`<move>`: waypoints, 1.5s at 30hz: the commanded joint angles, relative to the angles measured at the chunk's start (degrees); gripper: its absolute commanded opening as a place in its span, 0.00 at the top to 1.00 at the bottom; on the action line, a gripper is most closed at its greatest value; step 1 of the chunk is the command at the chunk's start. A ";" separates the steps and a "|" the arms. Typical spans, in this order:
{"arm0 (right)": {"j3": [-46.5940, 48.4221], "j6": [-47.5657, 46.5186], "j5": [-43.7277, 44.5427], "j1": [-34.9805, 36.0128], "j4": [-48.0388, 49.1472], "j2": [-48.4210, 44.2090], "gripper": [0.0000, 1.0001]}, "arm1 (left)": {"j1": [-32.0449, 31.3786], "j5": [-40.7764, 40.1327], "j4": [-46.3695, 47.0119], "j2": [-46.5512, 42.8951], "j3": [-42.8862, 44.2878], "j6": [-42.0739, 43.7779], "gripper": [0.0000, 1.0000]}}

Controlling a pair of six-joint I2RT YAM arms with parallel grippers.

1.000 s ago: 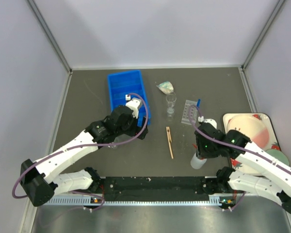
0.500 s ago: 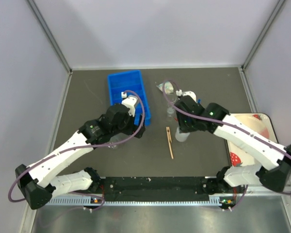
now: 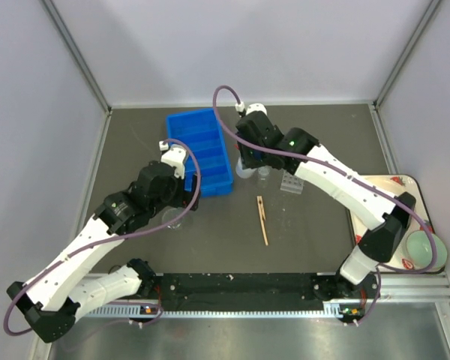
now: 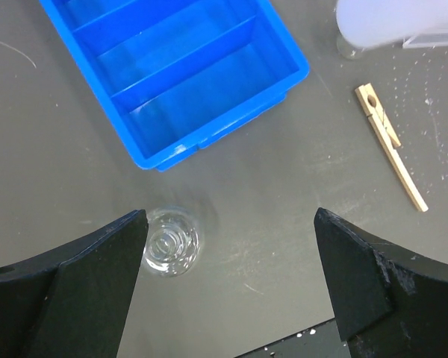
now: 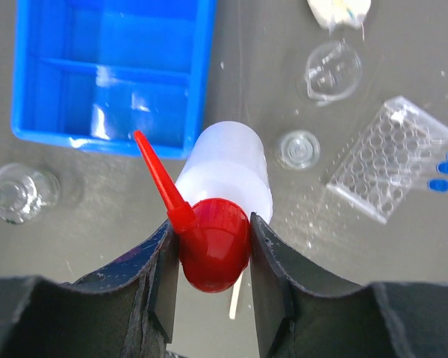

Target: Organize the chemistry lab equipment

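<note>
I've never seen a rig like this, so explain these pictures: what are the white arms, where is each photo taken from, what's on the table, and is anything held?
These are two robot arms bolted at a table's near edge. The wide picture looks down from above and behind them; the other two come from a camera on each wrist, with that arm's dark fingers showing. On the table: a blue divided bin, a wooden clamp, a clear tube rack, a glass beaker, a small flask. The right gripper is shut on a white squeeze bottle with a red nozzle. The left gripper is open and empty, near the flask.
</note>
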 commanded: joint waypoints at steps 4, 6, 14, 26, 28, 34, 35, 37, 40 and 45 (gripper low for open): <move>7.17 -2.85 -2.07 0.19 7.39 6.73 1.00 | 0.78 -0.13 0.31 -2.61 -2.90 1.14 0.01; 8.49 -2.93 -2.86 0.19 8.88 9.19 1.00 | 0.87 0.04 0.40 -2.96 -3.51 1.23 0.01; 12.97 -3.11 -7.35 0.10 11.87 16.58 1.00 | 1.57 0.13 0.75 -4.02 -4.66 2.28 0.01; 7.27 -4.51 -8.14 -0.25 9.95 16.50 1.00 | 2.19 1.09 1.45 -4.46 -5.01 2.63 0.01; 6.39 -4.87 -7.96 -0.25 9.24 15.53 1.00 | 2.10 1.10 1.54 -4.37 -5.10 2.63 0.01; 3.57 -5.66 -7.96 -0.25 5.20 13.16 1.00 | 2.19 1.27 1.63 -4.55 -5.36 2.37 0.01; 2.35 -5.57 -8.14 -0.25 4.84 12.55 1.00 | 2.28 1.45 1.71 -4.55 -5.36 2.19 0.01; 0.16 -5.48 -9.01 -0.16 4.58 10.36 1.00 | 2.28 1.80 1.80 -4.46 -5.36 2.02 0.01; -2.66 -5.13 -9.46 0.19 3.79 7.46 1.00 | 2.28 2.24 1.98 -4.46 -5.19 1.84 0.01; -7.06 -4.26 -9.98 2.03 1.77 2.97 1.00 | 2.28 3.12 2.42 -3.85 -4.83 1.49 0.01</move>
